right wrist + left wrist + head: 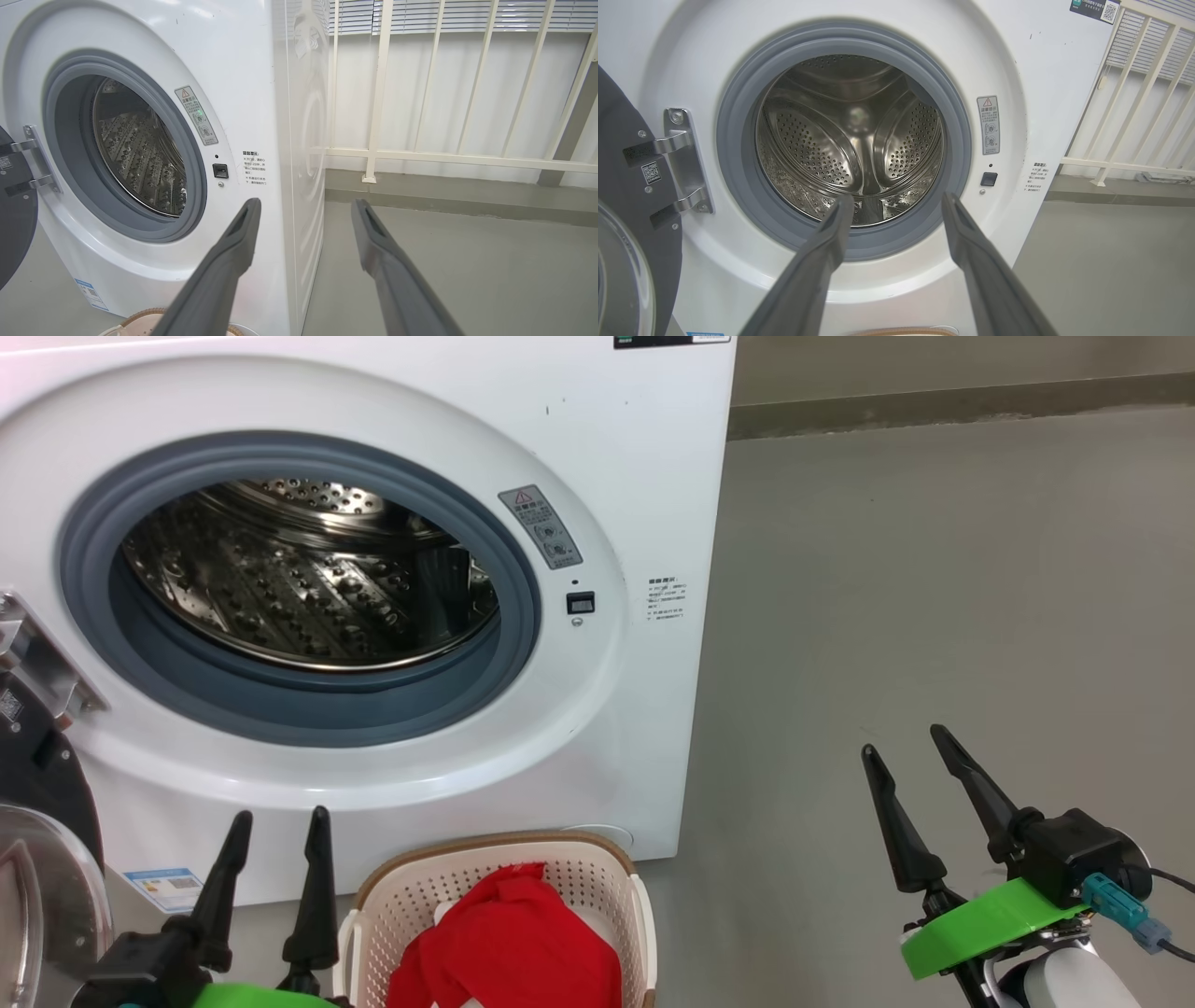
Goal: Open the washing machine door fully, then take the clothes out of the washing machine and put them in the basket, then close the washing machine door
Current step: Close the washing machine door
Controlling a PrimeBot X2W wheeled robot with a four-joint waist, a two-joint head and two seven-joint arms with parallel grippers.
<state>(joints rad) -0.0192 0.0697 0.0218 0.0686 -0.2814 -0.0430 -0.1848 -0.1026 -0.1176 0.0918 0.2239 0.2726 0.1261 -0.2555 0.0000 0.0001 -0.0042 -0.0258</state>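
The white washing machine (597,448) (1041,70) (243,56) stands with its door (42,803) (616,186) (14,219) swung wide open to the left. Its steel drum (308,579) (850,140) (140,154) holds no clothes that I can see. Red clothes (513,933) lie in the cream basket (597,877) (140,317) on the floor below the drum opening. My left gripper (280,817) (899,198) is open and empty, just left of the basket, pointing at the drum. Over bare floor to the right, my right gripper (901,739) (303,203) is open and empty too.
Grey floor (934,616) stretches to the right of the machine. A white railing (444,158) (1125,163) and a wall with slats stand behind it. The door's metal hinge (682,163) (42,663) sits at the left of the opening.
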